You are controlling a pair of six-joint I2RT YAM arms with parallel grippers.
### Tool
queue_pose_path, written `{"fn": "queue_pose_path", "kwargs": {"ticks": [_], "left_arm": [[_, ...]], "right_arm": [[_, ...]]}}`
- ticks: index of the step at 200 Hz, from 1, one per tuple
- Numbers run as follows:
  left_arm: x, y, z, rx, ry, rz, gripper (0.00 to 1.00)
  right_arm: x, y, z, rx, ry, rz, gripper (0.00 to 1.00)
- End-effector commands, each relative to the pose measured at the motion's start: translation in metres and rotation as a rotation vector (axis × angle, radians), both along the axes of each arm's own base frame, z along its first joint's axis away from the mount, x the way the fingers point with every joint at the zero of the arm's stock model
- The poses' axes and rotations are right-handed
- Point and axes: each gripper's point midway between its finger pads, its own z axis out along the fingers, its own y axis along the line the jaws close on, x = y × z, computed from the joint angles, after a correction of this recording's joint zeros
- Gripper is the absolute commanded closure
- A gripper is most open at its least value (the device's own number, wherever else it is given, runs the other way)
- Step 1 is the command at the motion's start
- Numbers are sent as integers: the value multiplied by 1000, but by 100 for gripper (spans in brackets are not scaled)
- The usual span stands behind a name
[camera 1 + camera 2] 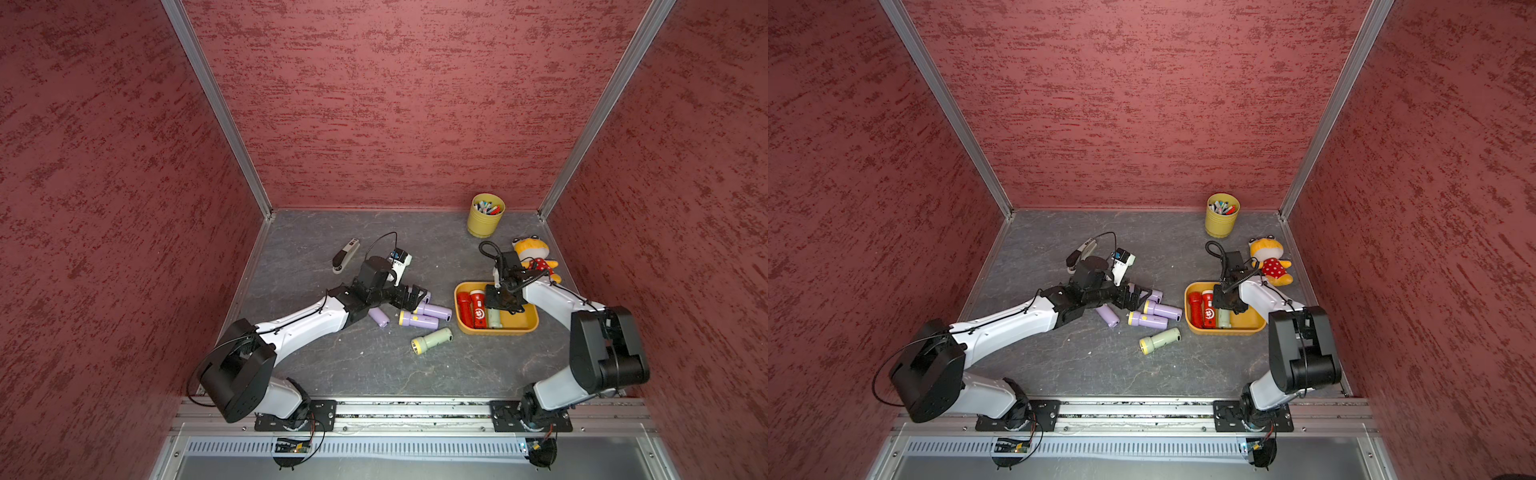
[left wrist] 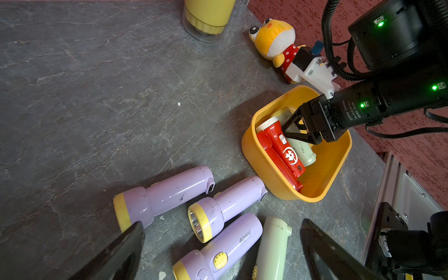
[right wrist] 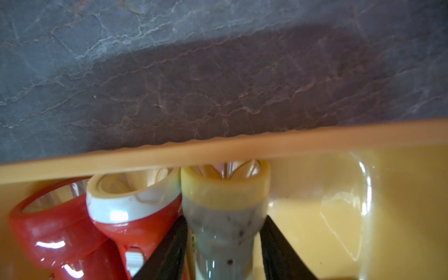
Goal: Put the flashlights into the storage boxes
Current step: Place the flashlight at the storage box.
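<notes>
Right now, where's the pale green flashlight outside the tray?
In both top views the pale green flashlight lies on the table, left of the orange tray, beside lilac flashlights.

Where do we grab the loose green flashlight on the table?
Mid-barrel of the green flashlight, from straight above, closing across its width. It lies flat and diagonal, clear of the lilac ones, bare table along both long sides; the yellow head flares wider.

The shallow orange-yellow tray (image 1: 521,321) lies at three o'clock on the table (image 1: 374,374). Inside it two red flashlights (image 1: 478,309) and a pale green flashlight (image 1: 494,319) lie side by side, heads toward twelve. At its nine o'clock lie four lilac flashlights (image 1: 419,320), one half hidden. At eight lies a second green flashlight (image 1: 432,340).
</notes>
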Motion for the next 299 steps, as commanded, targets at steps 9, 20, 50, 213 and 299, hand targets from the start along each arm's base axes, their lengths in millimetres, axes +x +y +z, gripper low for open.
{"fn": "queue_pose_path", "kwargs": {"ticks": [9,20,50,213,299], "left_arm": [[0,2,3,7,-11,3,0],[0,2,2,7,-9,4,0],[0,1,1,6,-7,0,0],[-1,4,-3,25,-4,7,0],[-1,3,-4,23,1,3,1]], "right_arm": [[6,4,7,64,-37,0,47],[7,5,12,84,-48,-5,47],[9,4,26,120,-81,-28,42],[6,24,13,276,-59,-14,6],[3,28,15,296,-59,-8,8]]}}
